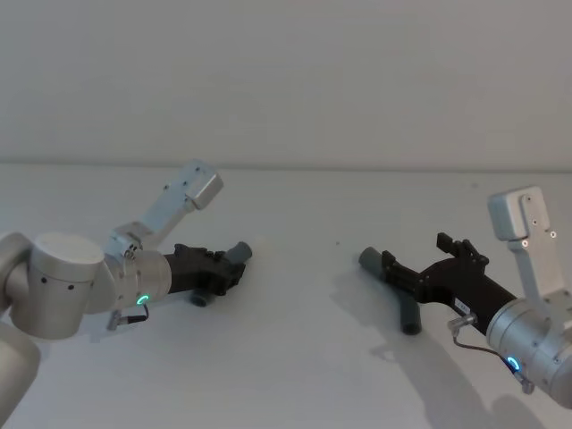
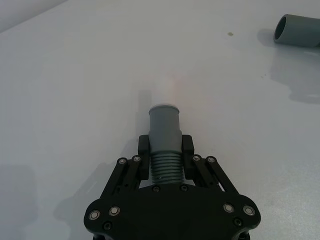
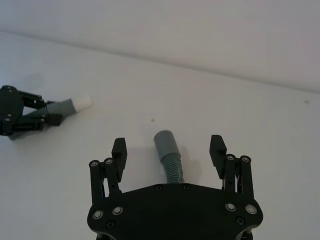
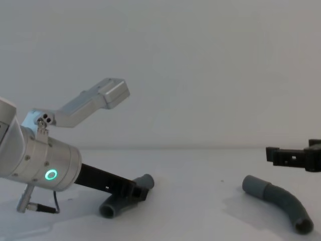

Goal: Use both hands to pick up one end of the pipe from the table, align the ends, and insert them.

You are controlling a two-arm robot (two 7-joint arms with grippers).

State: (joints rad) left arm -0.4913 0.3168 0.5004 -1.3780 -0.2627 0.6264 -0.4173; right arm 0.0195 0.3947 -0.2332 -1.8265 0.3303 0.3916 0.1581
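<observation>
The pipe lies in two pieces on the white table (image 1: pixel 295 357). My left gripper (image 1: pixel 225 268) is shut on the ribbed part of the left piece (image 2: pixel 165 170), just behind its grey cuff (image 2: pixel 165 125). Nothing sticks out of that cuff. The piece's dark ribbed end (image 4: pixel 111 208) is low by the table. The right piece (image 4: pixel 281 201) lies flat, its cuff (image 1: pixel 369 260) pointing towards the left piece. My right gripper (image 3: pixel 168 149) is open and hovers above it (image 4: pixel 281 155), one finger to each side of the cuff (image 3: pixel 165 142), not touching.
A small dark speck (image 1: pixel 338 242) marks the table between the two pieces. A pale wall (image 1: pixel 286 80) rises behind the table's far edge.
</observation>
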